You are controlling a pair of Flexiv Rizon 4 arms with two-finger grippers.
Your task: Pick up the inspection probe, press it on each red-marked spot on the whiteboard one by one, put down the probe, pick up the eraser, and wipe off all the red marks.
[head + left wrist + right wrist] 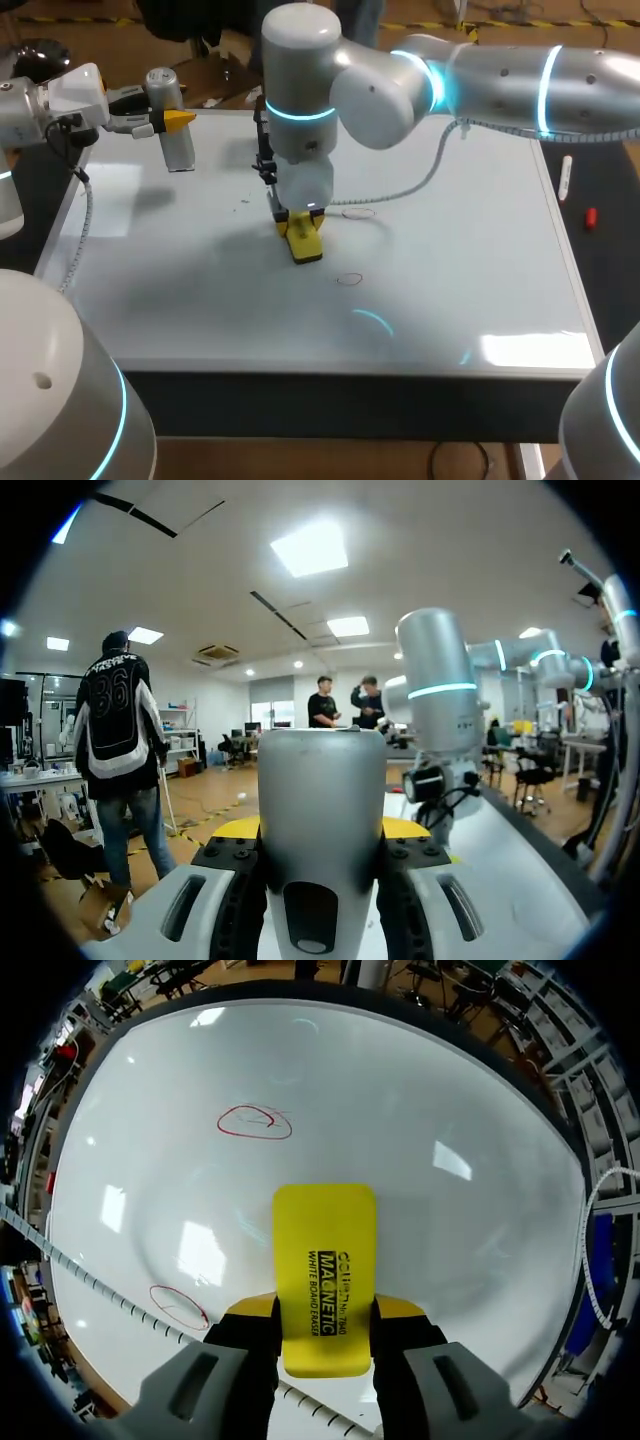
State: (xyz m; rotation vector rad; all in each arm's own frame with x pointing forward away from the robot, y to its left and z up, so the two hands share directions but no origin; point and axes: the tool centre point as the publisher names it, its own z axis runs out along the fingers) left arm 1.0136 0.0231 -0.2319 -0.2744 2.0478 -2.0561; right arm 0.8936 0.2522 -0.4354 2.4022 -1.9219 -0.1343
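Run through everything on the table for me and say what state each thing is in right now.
inspection probe: upright, clamped between the fingers.
left gripper: shut on the inspection probe.
eraser: gripped, down at the whiteboard.
right gripper: shut on the eraser.
near red mark: ahead of the eraser, unwiped.
far red mark: beside the right gripper, unwiped.

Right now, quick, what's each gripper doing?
Left gripper: shut on the grey metal cylindrical probe.
Right gripper: shut on the yellow rectangular whiteboard eraser.
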